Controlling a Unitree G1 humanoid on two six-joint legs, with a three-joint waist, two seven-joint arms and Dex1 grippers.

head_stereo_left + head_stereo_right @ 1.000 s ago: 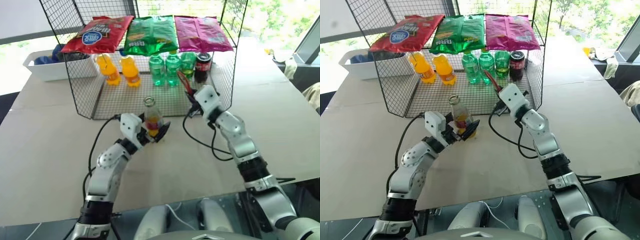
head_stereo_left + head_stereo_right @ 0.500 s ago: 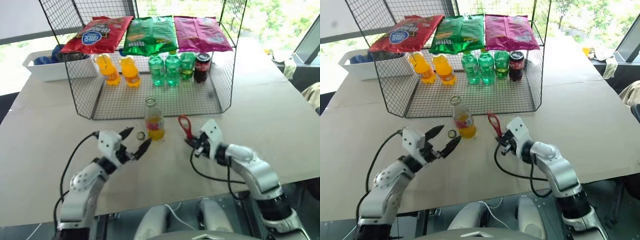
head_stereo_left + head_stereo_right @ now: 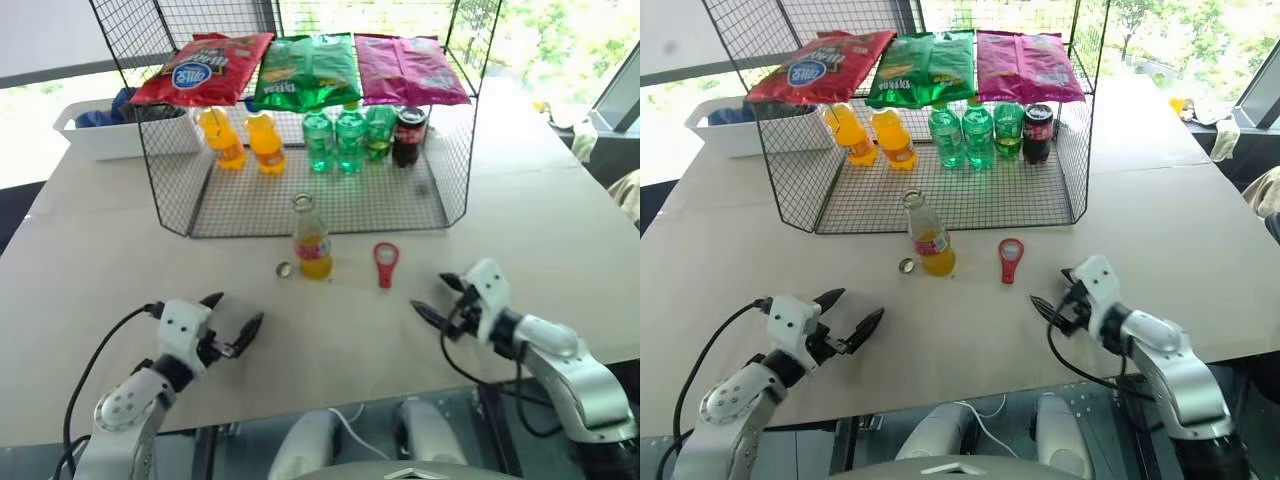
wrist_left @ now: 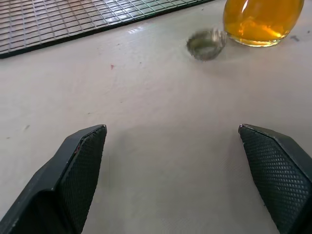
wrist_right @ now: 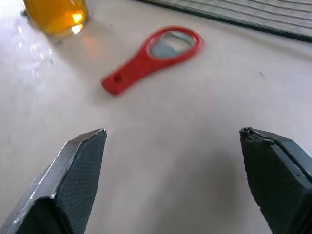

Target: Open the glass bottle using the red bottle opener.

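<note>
The glass bottle (image 3: 312, 240) stands upright on the table in front of the wire rack, with yellow-orange drink in its lower half and no cap on its neck. A small metal cap (image 3: 284, 268) lies just to its left. The red bottle opener (image 3: 386, 263) lies flat on the table to the bottle's right; the right wrist view shows the opener (image 5: 153, 57) free ahead of the fingers. My left gripper (image 3: 235, 310) is open near the table's front left, well short of the bottle. My right gripper (image 3: 432, 295) is open and holds nothing, just short of the opener and to its right.
A black wire rack (image 3: 440, 190) behind the bottle holds orange bottles (image 3: 240, 140), green bottles (image 3: 345, 138) and a dark cola bottle (image 3: 407, 135), with snack bags (image 3: 305, 70) on top. A white bin (image 3: 120, 135) sits at the back left. Cables trail from both wrists.
My right gripper brought the opener down to the table, opened and let it go, then drew back. My left gripper left the bottle and pulled back to the front left.
</note>
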